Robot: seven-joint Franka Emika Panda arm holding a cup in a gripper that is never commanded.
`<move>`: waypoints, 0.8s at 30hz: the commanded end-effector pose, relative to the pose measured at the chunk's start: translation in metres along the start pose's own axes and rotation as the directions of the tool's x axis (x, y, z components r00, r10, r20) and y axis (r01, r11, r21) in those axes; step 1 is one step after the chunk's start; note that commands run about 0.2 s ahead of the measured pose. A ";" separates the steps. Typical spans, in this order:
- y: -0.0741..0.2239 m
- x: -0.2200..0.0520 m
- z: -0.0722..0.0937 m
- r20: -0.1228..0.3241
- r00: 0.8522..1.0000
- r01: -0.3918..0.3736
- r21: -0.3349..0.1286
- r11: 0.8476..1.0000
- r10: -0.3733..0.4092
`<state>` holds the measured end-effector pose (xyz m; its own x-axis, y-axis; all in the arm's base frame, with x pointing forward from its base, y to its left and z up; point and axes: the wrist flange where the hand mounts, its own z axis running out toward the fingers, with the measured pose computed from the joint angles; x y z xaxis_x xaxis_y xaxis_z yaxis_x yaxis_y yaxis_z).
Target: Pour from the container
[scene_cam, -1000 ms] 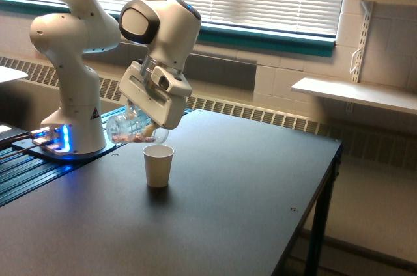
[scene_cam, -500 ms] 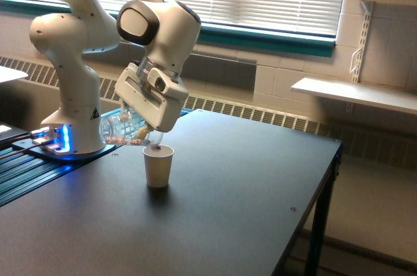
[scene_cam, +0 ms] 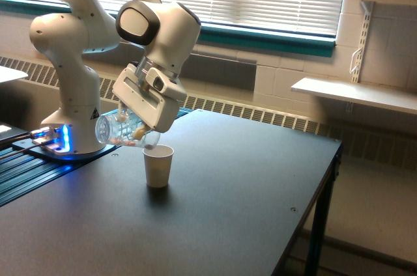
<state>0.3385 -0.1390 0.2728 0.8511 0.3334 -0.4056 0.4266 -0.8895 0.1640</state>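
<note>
The container (scene_cam: 117,130) is a clear plastic cup lying almost on its side in the air, base toward the exterior view's left and slightly raised, mouth down over the paper cup. Small reddish and tan pieces lie inside it near the mouth. My gripper (scene_cam: 138,126) is shut on the container; the white hand covers part of it, so the fingers are mostly hidden. The cream-white paper cup (scene_cam: 158,165) stands upright on the black table (scene_cam: 228,211), just below the container's mouth. A small piece shows at its rim.
The arm's white base (scene_cam: 68,120) with a blue light stands at the exterior view's left on a ribbed plate. The table's edge runs along the right, with a wall shelf (scene_cam: 352,94) beyond it. Window blinds fill the back.
The container has tipped further, its base rising and swinging toward the exterior view's left. Pieces have slid to the mouth and reached the paper cup's rim. The paper cup has not moved.
</note>
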 end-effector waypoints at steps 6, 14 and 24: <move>-0.001 -0.001 -0.003 0.006 1.000 -0.028 -0.008 1.000 0.028; -0.004 -0.001 -0.002 -0.002 0.999 -0.042 -0.027 0.999 0.042; -0.009 0.002 -0.004 -0.039 0.997 -0.068 -0.072 0.995 0.065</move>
<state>0.3358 -0.1337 0.2714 0.8669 0.3129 -0.3880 0.4171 -0.8817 0.2208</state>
